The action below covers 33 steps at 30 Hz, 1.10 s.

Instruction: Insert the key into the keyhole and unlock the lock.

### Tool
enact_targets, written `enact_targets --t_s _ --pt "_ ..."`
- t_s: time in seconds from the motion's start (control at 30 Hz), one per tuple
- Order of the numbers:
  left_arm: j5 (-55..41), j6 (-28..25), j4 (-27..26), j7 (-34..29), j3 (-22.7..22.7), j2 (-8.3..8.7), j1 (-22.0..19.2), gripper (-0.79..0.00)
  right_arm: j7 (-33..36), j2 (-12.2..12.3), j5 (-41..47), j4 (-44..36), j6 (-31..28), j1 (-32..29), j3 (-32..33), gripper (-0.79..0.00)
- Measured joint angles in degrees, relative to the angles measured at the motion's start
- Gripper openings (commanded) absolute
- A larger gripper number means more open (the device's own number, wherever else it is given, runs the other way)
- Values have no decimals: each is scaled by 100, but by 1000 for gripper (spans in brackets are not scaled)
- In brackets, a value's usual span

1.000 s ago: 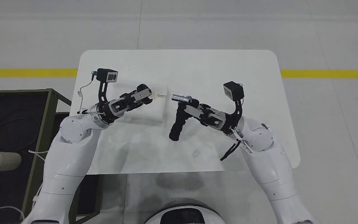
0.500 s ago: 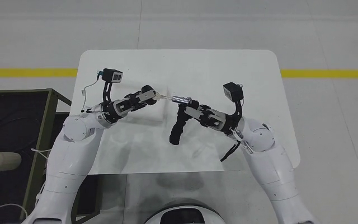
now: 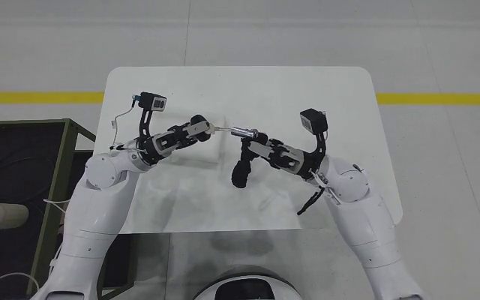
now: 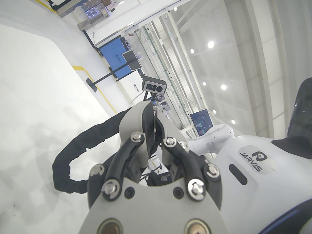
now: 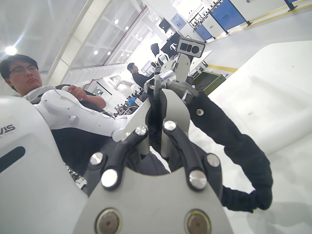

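Above the middle of the white table, my left gripper is shut on a thin metal key whose blade points at the lock. The key stands edge-on between the pads of the left gripper. My right gripper is shut on the lock, whose silver cylinder faces the key. The key tip meets the cylinder's end; whether it is inside I cannot tell. The lock's black sleeved cable loop hangs below. Past my right gripper I see the cylinder and the cable.
A dark open crate stands beside the table's left edge. A yellow line runs across the floor behind the table. A flat white slab lies on the table under my left gripper; the table's right side lies bare.
My left gripper has moved right with the key until its tip reached the lock's cylinder. The black cable loop has swung and now hangs shorter under the right gripper.
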Motion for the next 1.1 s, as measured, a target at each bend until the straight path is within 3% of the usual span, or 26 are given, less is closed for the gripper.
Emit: enact_targets --t_s 0.17,0.33,1.1 --pt "-751 611 173 -549 -72 0 -48 -785 1002 93 908 91 268 172 114 -785" --pt "-637 460 193 -723 -197 -1 -40 -785 1627 153 1325 166 550 269 179 -785" --pt "-452 345 179 -867 -232 -86 -9 -785 1177 97 1064 333 519 403 -148 -785"
